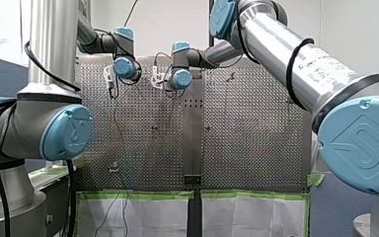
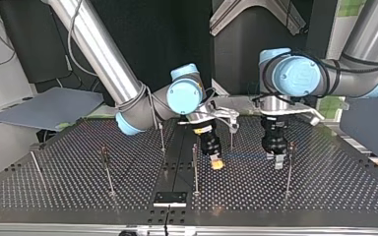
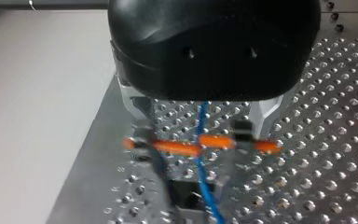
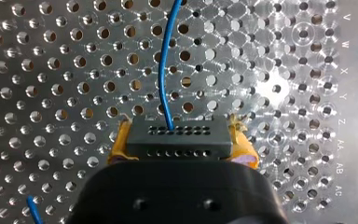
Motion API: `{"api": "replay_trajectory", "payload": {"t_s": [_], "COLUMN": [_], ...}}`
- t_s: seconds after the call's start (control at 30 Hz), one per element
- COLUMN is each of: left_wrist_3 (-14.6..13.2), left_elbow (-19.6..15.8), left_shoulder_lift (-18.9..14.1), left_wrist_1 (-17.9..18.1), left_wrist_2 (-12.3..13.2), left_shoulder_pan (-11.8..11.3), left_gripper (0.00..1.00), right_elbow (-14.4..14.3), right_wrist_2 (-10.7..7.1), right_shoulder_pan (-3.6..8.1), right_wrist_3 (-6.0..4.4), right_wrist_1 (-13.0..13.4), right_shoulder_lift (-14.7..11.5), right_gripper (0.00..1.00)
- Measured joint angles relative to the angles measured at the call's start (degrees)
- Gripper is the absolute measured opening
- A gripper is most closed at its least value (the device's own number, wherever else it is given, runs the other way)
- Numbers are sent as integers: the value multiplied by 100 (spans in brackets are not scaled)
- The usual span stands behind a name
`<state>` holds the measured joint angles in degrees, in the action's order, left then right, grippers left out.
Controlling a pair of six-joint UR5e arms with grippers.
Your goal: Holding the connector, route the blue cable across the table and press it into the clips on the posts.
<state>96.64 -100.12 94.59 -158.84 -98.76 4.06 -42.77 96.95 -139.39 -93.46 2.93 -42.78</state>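
In the right wrist view my right gripper is shut on a black connector, gripped between its yellow pads. The blue cable leaves the connector and runs ahead over the perforated table. In the left wrist view my left gripper is open, and the blue cable passes between its metal fingers. An orange band stretches across these fingers. In the top view my right gripper hangs near the middle, with my left gripper to its right. Both are above the table.
Thin posts stand on the table in the top view: one just left of my right gripper, one right of my left gripper, others further left. A black plate lies at the near edge.
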Motion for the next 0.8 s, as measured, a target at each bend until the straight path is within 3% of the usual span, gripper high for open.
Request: {"api": "replay_trajectory", "payload": {"t_s": [0.4,0.43,0.47,0.5,0.57,0.6,0.63,0.67,0.7,0.77,0.8], "left_wrist_3": [79,92,109,134,169,192,209,225,245,265,273], "left_elbow": [28,29,29,29,27,25,25,24,24,23,22], "left_shoulder_lift": [243,244,244,244,246,246,246,247,247,247,247], "left_wrist_1": [263,262,261,259,258,257,257,256,254,245,233], "left_wrist_2": [107,117,123,128,132,132,132,130,121,82,44], "left_shoulder_pan": [-33,-31,-32,-36,-42,-46,-48,-49,-50,-51,-51], "left_gripper": [100,96,84,84,54,54,36,25,25,0,0], "right_elbow": [-9,-9,-9,-9,-9,-9,-9,-9,-9,-11,-14], "right_wrist_2": [0,0,0,0,0,0,0,0,0,0,0], "right_shoulder_pan": [17,18,19,20,20,20,21,21,22,27,28], "right_wrist_3": [10,10,10,11,11,11,11,11,11,11,11], "right_wrist_1": [-36,-35,-37,-39,-42,-43,-46,-49,-50,-52,-53], "right_shoulder_lift": [1,1,2,2,2,2,2,2,2,2,2], "right_gripper": [0,0,0,0,0,0,0,0,0,0,0]}}
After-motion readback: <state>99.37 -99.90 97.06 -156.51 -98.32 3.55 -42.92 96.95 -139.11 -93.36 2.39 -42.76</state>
